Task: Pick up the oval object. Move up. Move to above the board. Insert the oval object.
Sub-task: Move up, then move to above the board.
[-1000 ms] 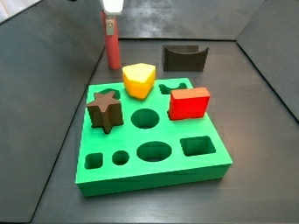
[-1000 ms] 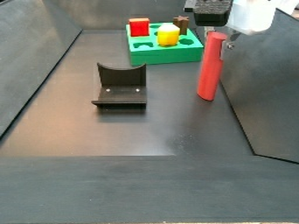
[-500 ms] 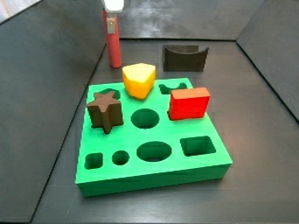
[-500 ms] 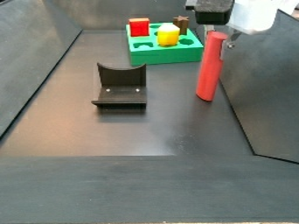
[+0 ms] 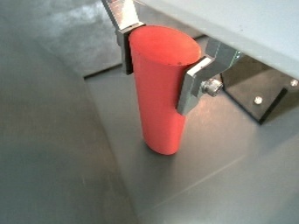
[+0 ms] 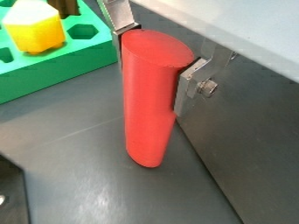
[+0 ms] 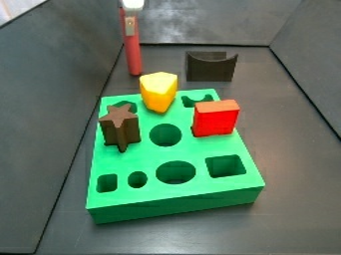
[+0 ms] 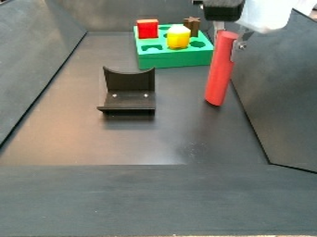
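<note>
- Wrist views: the gripper (image 5: 158, 61) has its silver fingers (image 5: 197, 80) pressed flat against both sides of the oval object (image 5: 159, 92), near its top, so it's clamped on the rod. Whether the rod's bottom end touches the dark floor or sits just off it, I can't tell. In a wrist view the board (image 6: 52, 61) sits just behind the rod, with the yellow block (image 6: 34, 26) standing in it.
- Side views: the rod (image 8: 220, 69) stands upright beside the board (image 8: 173, 51), next to the grey wall, with the gripper (image 8: 235, 35) on top of it. The fixture (image 8: 126, 91) sits apart on the floor. Another side view shows the board's (image 7: 173, 189) oval hole (image 7: 176, 173) empty near the front edge; the red cube (image 7: 214, 117), the brown star (image 7: 119, 126) and the yellow block stand further back.
- My read: pick's done, we're at the lift. Next it needs to go straight up high enough to clear those standing pieces, then travel across to the oval hole.
</note>
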Controlling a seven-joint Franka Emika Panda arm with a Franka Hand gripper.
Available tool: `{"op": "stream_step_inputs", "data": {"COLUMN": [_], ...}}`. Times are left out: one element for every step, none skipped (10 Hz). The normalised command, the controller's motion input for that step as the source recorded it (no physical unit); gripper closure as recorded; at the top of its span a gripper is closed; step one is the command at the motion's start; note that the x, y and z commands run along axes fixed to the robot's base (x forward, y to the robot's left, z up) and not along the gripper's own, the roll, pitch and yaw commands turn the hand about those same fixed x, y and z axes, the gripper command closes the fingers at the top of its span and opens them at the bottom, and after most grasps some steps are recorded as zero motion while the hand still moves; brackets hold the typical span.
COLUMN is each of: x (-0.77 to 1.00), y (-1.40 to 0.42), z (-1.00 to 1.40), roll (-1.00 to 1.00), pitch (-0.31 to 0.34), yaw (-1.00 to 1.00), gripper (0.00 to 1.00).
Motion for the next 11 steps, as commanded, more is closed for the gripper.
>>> {"op": "stream_step_inputs", "data": {"x": [-0.04, -0.05, -0.04, -0.02, -0.01, -0.17, -0.17, -0.14, -0.12, -0.09, -0.08], "y": [-0.06, -0.07, -0.05, -0.02, -0.02, -0.29, -0.29, -0.23, -0.19, -0.14, -0.11], "z": [0.78, 0.65, 0.53, 0.35, 0.27, 1.0, 1.0, 1.0, 1.0, 1.0, 0.97], "roll": [-0.01, -0.03, -0.06, -0.09, -0.11, -0.11, -0.11, -0.11, -0.13, -0.16, -0.15], "pitch": [0.032, 0.067, 0.066, 0.062, 0.064, 0.261, 0.252, 0.176, 0.145, 0.101, 0.082], "yaw": [-0.04, -0.03, -0.01, -0.01, -0.01, -0.27, -0.26, -0.17, -0.13, -0.08, -0.05], "gripper": [1.0, 1.0, 1.0, 1.0, 1.0, 1.0, 1.0, 1.0, 1.0, 1.0, 1.0]}}
